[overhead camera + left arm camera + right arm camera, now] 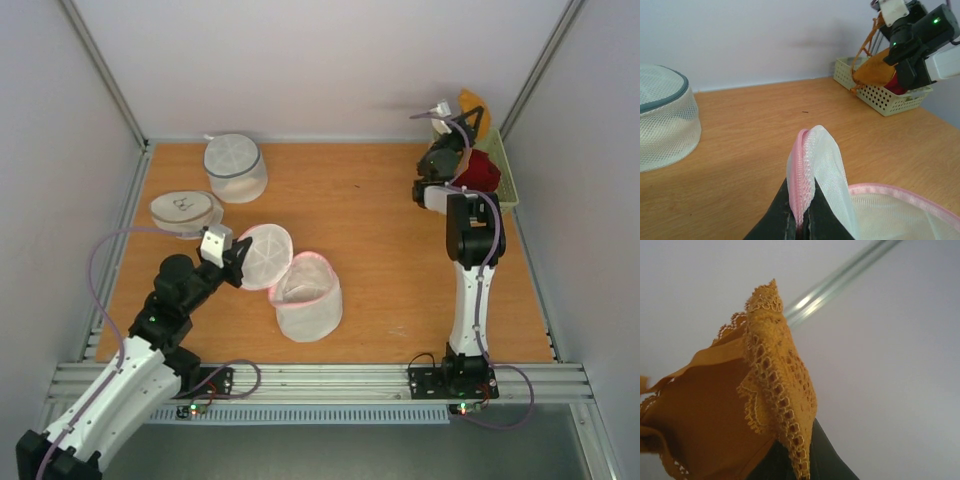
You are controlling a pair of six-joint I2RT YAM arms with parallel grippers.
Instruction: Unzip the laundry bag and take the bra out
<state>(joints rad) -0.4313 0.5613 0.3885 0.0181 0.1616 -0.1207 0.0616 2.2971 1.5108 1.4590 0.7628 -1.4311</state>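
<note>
Top external view: the laundry bag (308, 300) stands unzipped with its pink rim gaping. Its round lid flap (266, 257) is tipped up on its left side, where the left gripper (240, 258) is pinched tight on the pink zipper band (801, 165). Well off to the bag's far right and beyond it, the right gripper (455, 128) is clamped on the bra (470, 104). Orange lace bunches over its fingers (825, 465), and a separate dark red item lies in a pale basket (877, 97).

The job looks nearly done — only the drop is left. It is best done by lowering until the fabric pools, then opening wide, since lace can snag a fingertip. Room is tight in that far corner, where the walls (560, 120) close in. The clear way out is up and back toward the bag, over open tabletop (380, 230).
</note>
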